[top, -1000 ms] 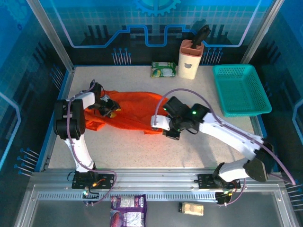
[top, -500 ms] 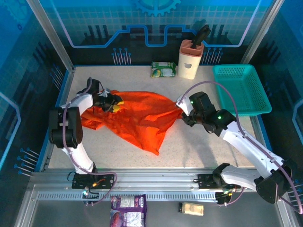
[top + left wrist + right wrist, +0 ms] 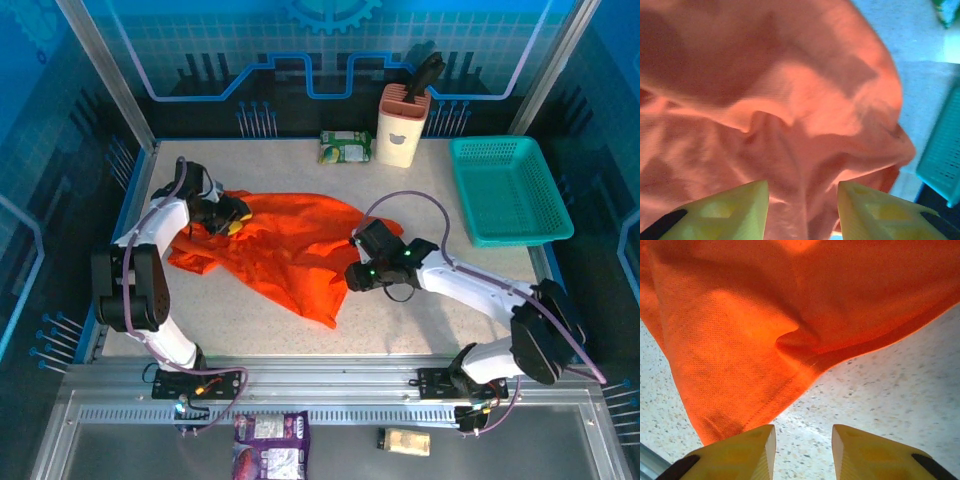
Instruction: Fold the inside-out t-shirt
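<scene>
The inside-out t-shirt lies spread and rumpled on the table, bright orange, with a point of cloth reaching toward the front. My left gripper is raised over its upper left part. In the left wrist view the fingers stand apart, and the t-shirt cloth with a soft ridge runs across the gap. My right gripper is at the shirt's right edge. In the right wrist view it is open over bare speckled table, the shirt's hem just ahead and left of the fingers.
A teal mesh basket stands at the right rear, also at the left wrist view's right edge. A beige holder with a black tool and a green packet sit at the back. Bare table lies front right.
The right gripper dragged the bunched shirt out to the right, spreading it, then opened, let go and drew back to the shirt's right edge. The left gripper rose.
</scene>
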`<control>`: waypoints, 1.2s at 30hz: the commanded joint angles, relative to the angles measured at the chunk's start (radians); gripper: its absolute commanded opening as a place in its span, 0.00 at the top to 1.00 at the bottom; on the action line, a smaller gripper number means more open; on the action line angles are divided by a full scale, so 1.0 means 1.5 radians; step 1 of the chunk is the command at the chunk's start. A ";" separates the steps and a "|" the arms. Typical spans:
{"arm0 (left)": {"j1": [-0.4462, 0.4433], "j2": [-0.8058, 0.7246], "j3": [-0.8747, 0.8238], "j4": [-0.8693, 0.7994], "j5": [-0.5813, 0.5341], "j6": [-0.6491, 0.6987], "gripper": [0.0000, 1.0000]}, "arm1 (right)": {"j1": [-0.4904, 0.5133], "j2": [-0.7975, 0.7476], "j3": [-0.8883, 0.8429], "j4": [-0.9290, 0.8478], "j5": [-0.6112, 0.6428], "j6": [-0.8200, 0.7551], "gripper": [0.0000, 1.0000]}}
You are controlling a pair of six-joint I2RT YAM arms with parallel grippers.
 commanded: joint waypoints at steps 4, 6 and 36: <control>0.017 -0.037 -0.030 -0.045 -0.078 0.026 0.59 | 0.047 0.093 0.027 0.121 -0.198 0.051 0.60; 0.022 -0.045 -0.035 -0.042 -0.078 0.023 0.59 | 0.093 0.144 0.068 0.106 -0.209 0.038 0.57; 0.051 -0.150 -0.182 -0.085 -0.169 0.017 0.56 | -0.047 0.099 0.010 -0.176 0.125 -0.024 1.00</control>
